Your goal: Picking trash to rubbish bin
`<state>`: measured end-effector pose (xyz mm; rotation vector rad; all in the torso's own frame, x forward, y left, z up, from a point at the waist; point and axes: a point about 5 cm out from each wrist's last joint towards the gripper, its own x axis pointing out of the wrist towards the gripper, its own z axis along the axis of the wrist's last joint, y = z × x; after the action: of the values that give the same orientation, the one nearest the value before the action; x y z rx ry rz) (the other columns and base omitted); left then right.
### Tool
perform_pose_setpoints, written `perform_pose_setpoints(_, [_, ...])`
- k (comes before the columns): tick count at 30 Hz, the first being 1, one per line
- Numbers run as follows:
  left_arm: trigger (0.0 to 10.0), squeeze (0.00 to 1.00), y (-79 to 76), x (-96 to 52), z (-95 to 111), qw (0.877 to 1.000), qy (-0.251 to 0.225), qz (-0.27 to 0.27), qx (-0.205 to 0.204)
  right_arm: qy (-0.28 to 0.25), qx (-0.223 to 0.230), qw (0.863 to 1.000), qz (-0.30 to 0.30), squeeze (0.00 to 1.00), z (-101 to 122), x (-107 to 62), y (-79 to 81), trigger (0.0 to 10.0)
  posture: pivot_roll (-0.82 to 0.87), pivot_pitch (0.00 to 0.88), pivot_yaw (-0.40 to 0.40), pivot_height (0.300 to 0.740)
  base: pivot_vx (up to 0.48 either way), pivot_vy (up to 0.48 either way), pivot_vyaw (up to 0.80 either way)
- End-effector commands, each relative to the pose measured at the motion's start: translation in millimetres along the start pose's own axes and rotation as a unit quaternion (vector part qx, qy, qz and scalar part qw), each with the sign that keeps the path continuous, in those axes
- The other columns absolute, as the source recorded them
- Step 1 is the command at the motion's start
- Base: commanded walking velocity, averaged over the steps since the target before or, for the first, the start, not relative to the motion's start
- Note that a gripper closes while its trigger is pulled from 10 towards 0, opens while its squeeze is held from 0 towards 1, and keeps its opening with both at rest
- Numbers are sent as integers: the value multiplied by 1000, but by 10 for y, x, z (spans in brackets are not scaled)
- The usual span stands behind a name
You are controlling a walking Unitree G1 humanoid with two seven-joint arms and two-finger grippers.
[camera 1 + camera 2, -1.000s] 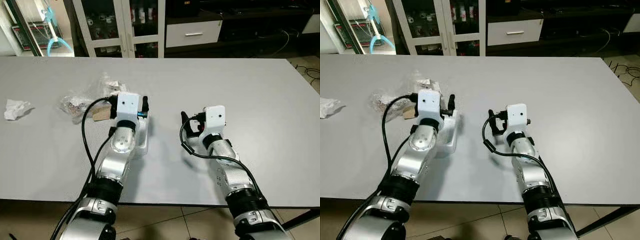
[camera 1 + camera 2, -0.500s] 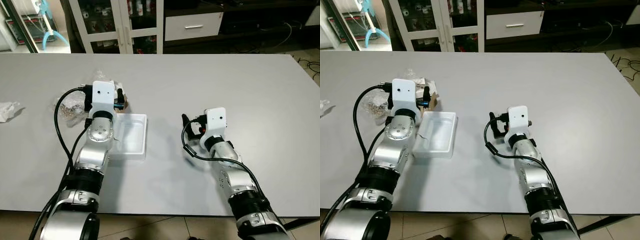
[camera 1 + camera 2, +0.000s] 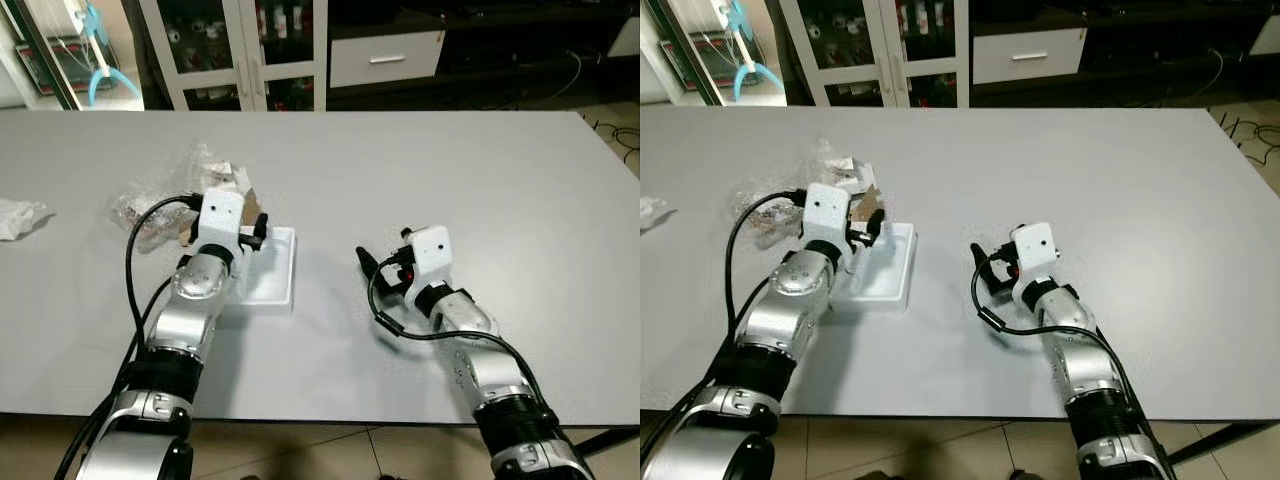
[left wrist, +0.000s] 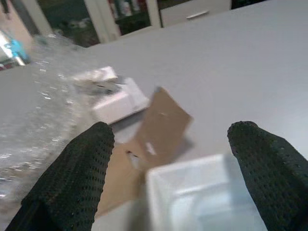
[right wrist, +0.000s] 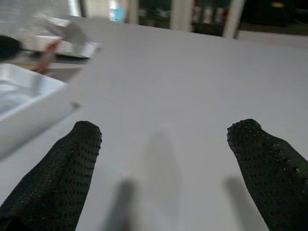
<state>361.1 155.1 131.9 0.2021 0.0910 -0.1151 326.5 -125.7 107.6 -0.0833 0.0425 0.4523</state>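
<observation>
Hovering – left gripper (image 4: 166, 159) over white tray (image 3: 275, 268)

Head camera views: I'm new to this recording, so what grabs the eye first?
Two silver arms reach over a grey table. The left gripper, jaws open, hovers at a white tray beside a heap of clear plastic and cardboard trash; the right gripper is open over bare tabletop.

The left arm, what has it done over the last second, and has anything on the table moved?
The left gripper swung out toward the plastic wrap half a second ago, then came back over the far end of the white tray, fingers open, holding nothing. The right gripper stayed low over bare table, open. Tray, cardboard scrap and crumpled tissue look unmoved; the camera shifted.
</observation>
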Motion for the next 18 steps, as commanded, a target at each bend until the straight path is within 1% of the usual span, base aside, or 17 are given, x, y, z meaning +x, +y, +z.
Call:
perform_pose_setpoints(1, [10000, 0, -35, -16, -21, 1000, 5, -12, -3, -9, 3, 1000, 18, 0, 65, -20, -19, 10000, -88, 23, 44, 740, 0, 0, 0])
perform_pose_setpoints(3, [10000, 0, -77, -23, -28, 1000, 6, -24, -7, -12, -6, 999, 44, 0, 111, -45, -36, 10000, -90, 22, 43, 740, 0, 0, 0])
perform_pose_setpoints(8, [10000, 0, -107, -25, -32, 999, 7, -29, -10, -20, 5, 998, 56, 0, 178, -67, -74, 10000, -89, 22, 39, 740, 0, 0, 0])
perform_pose_setpoints(11, [10000, 0, -124, -27, -34, 999, 6, -31, -10, 4, 41, 995, 89, 0, 172, -114, -44, 10000, -90, 27, 35, 740, 0, 0, 0])
perform_pose_setpoints(15, [10000, 0, -162, -26, 6, 999, -3, -32, -4, 18, 61, 992, 111, 0, 155, -171, -13, 10000, -91, 31, 33, 740, 0, 0, 0])
perform_pose_setpoints(18, [10000, 0, -170, -22, 37, 999, -10, -31, -8, 27, 71, 991, 111, 0, 138, -183, -10, 10000, -92, 30, 33, 740, 0, 0, 0])
